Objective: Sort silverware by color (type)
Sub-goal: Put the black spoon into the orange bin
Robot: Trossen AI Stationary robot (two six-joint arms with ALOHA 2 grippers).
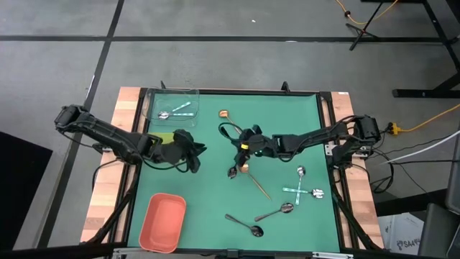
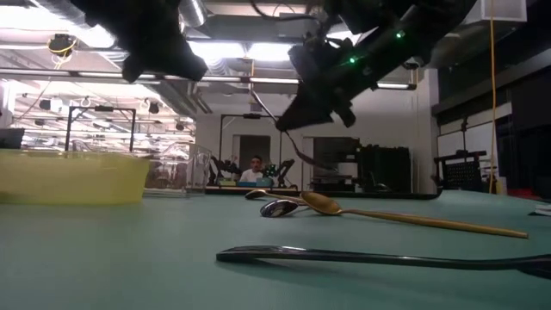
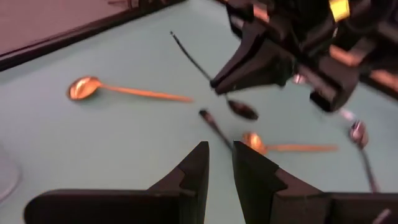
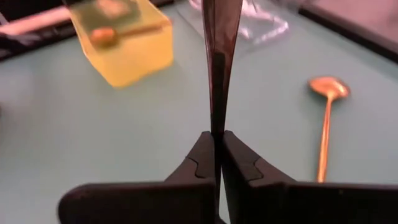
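My right gripper (image 1: 241, 144) hangs over the middle of the green mat, shut on a dark spoon (image 3: 242, 111) above the table. Below it a gold spoon (image 1: 255, 180) and another dark spoon (image 3: 214, 127) lie flat on the mat. Silver spoons (image 1: 300, 173) and two more dark spoons (image 1: 244, 224) lie nearer the right and near edges. My left gripper (image 1: 195, 149) hovers beside the yellow-green tray (image 1: 169, 137), its fingers (image 3: 193, 168) a little apart with nothing between them. My right gripper pinches the dark spoon's thin handle (image 4: 216, 118) between its two fingertips, partway along its length. The fingers slant down from the table's right side and lie across the handle. The spoon is tilted and clear of the mat, bowl end low and the handle's free end (image 3: 177, 40) high.
A clear tray (image 1: 172, 106) with silver spoons stands at the far left, and a salmon tray (image 1: 163, 221) at the near left. A gold spoon (image 4: 328, 87) lies toward the far edge. A raised black frame borders the mat (image 1: 320, 129).
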